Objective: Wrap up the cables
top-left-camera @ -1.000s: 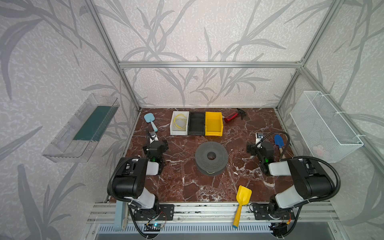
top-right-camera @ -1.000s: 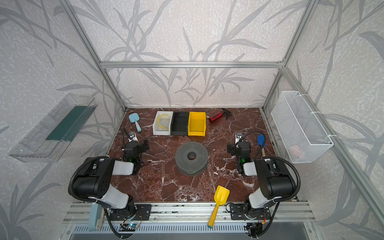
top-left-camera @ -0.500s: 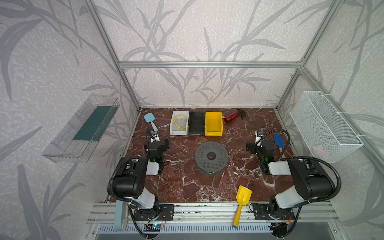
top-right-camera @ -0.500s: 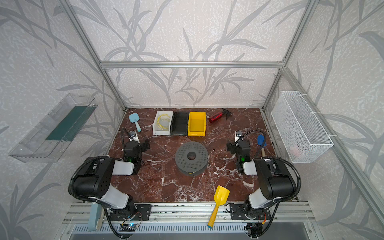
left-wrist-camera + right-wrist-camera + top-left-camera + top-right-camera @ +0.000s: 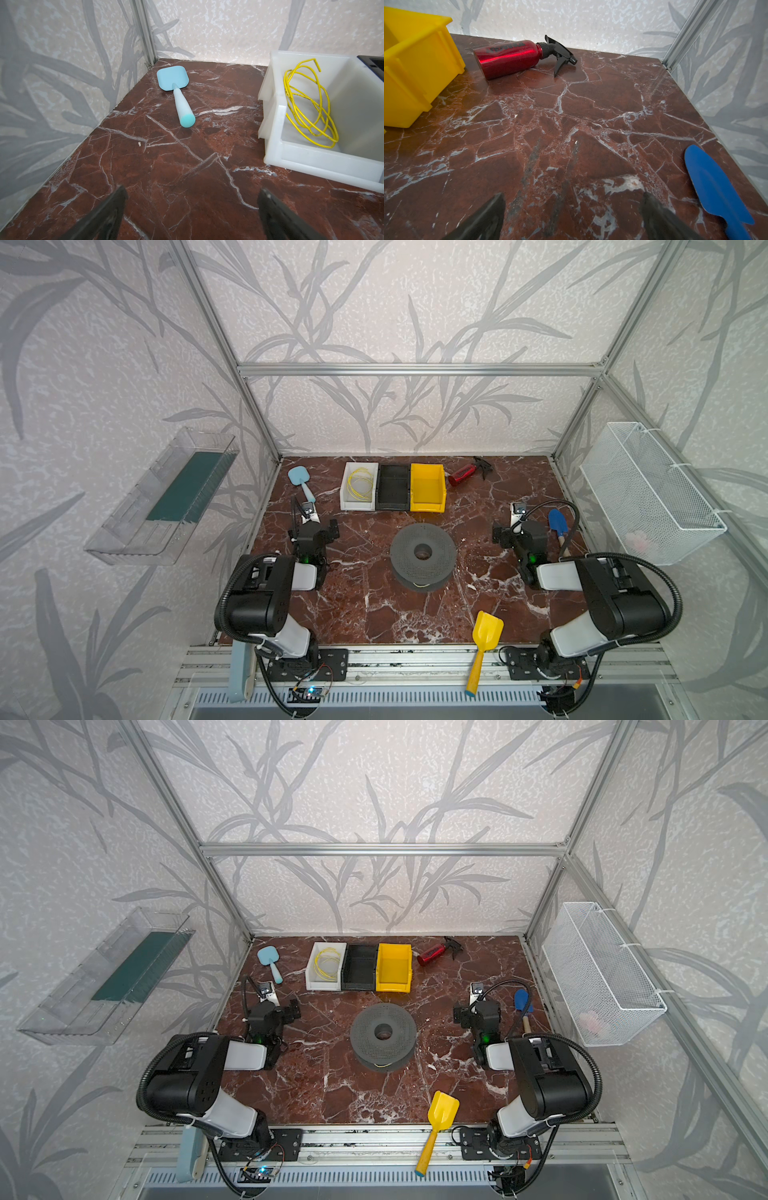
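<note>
Both left claw (image 5: 191,194) and right claw (image 5: 572,197) stay open, empty; nothing shifted. One yellow cable (image 5: 307,104) in white bin (image 5: 311,164); three bins (image 5: 393,506), three scoops (image 5: 488,632).

You see the left gripper (image 5: 192,190) with its 2 dark fingers (image 5: 112,207) spread wide over the bare marble table (image 5: 166,166), a light-blue scoop (image 5: 172,78) lying flat near the wall corner, and a white bin (image 5: 311,161) holding 1 loosely coiled yellow cable (image 5: 309,104), a black bin (image 5: 372,62) touching its far side.
</note>
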